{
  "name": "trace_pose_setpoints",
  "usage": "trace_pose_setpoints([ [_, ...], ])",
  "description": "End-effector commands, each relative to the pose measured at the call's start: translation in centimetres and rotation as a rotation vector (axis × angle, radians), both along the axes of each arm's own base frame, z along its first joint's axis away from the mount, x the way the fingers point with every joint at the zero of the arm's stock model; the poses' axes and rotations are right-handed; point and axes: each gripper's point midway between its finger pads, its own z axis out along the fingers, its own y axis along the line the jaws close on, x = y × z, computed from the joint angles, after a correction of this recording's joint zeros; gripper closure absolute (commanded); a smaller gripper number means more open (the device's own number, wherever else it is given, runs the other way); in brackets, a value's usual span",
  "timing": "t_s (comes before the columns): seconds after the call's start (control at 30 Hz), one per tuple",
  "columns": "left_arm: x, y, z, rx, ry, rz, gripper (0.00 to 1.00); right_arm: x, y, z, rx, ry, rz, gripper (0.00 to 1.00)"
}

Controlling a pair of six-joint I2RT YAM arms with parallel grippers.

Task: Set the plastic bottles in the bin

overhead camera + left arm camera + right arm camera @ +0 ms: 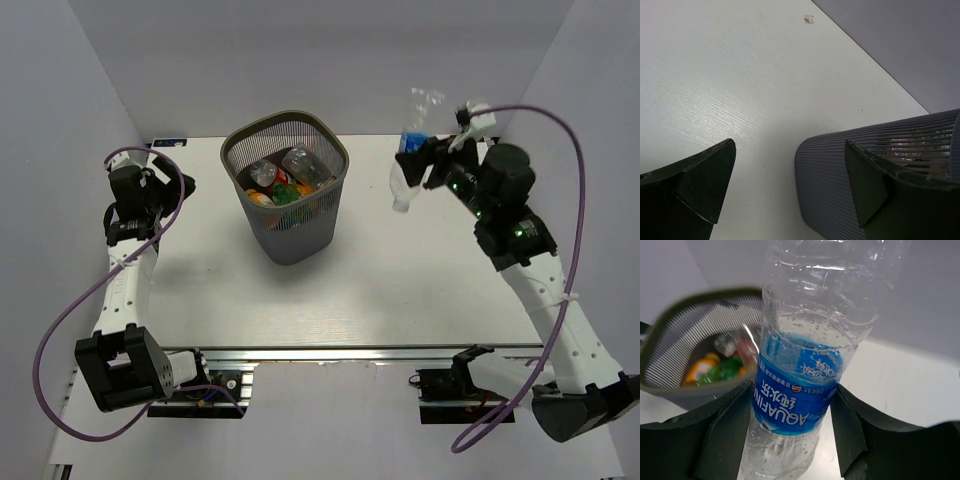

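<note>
The dark grey mesh bin [286, 215] stands mid-table and holds several plastic bottles [285, 180], clear, orange and green. My right gripper [418, 160] is shut on a clear bottle with a blue label [408, 150], held in the air to the right of the bin. In the right wrist view the blue-label bottle [800, 385] sits between both fingers, upside down, with the bin [690, 345] behind it at left. My left gripper [180, 180] is open and empty left of the bin. Its wrist view shows the bin's wall [840, 185] between the fingers.
A small blue-and-white tag [168, 143] lies at the table's far left corner. Grey walls enclose the white table [400, 280] on three sides. A small scrap [809, 19] lies on the table in the left wrist view.
</note>
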Motion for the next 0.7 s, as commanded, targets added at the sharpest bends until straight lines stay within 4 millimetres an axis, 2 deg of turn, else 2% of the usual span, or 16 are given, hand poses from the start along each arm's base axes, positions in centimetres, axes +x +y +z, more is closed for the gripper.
trace_pose_setpoints([
  [0.0,-0.4,0.1,2.5,0.033,-0.055,0.003,0.02,-0.5,4.2,10.6,-0.124,-0.408,0.273,0.87],
  [0.03,-0.4,0.1,2.5,0.033,-0.058,0.001,0.02,-1.4,6.1,11.7,-0.136,-0.456,0.395,0.87],
  [0.07,-0.5,0.1,2.5,0.035,-0.058,0.004,0.02,-0.7,9.0,11.1,-0.163,-0.465,0.481,0.86],
  [0.1,-0.5,0.1,2.5,0.034,-0.058,0.006,0.02,-1.1,10.7,10.9,-0.209,-0.470,0.540,0.86],
  [0.13,-0.5,0.1,2.6,0.036,-0.061,0.005,0.02,-1.2,11.3,14.4,-0.310,-0.624,0.506,0.86],
  [0.17,-0.5,0.1,2.5,0.035,-0.059,0.004,0.02,-1.2,15.4,12.6,-0.382,-0.640,0.576,0.85],
  [0.2,-0.6,0.1,2.6,0.035,-0.061,0.004,0.02,-1.4,16.7,11.7,-0.471,-0.660,0.595,0.85],
  [0.23,-0.6,0.1,2.6,0.036,-0.062,0.005,0.02,0.4,18.0,10.9,-0.563,-0.683,0.541,0.84],
  [0.27,-0.6,0.2,2.6,0.037,-0.060,0.008,0.02,-0.3,20.1,10.5,-0.655,-0.780,0.564,0.84],
  [0.33,-0.7,0.2,2.4,0.041,-0.058,0.010,0.02,0.7,22.5,8.7,-0.728,-0.809,0.594,0.84],
  [0.4,-0.8,0.4,2.5,0.046,-0.057,0.022,0.02,1.1,23.7,7.8,-0.776,-0.821,0.619,0.84],
  [0.5,-0.8,0.4,2.7,0.047,-0.065,0.021,0.02,2.4,24.7,5.3,-0.831,-0.776,0.649,0.68],
  [0.57,-0.8,0.3,2.8,0.044,-0.076,0.015,0.02,2.7,25.2,3.2,-0.850,-0.739,0.673,0.66],
  [0.67,-0.8,0.0,2.7,0.038,-0.079,0.006,0.02,3.5,25.3,2.2,-0.840,-0.698,0.642,0.41],
])
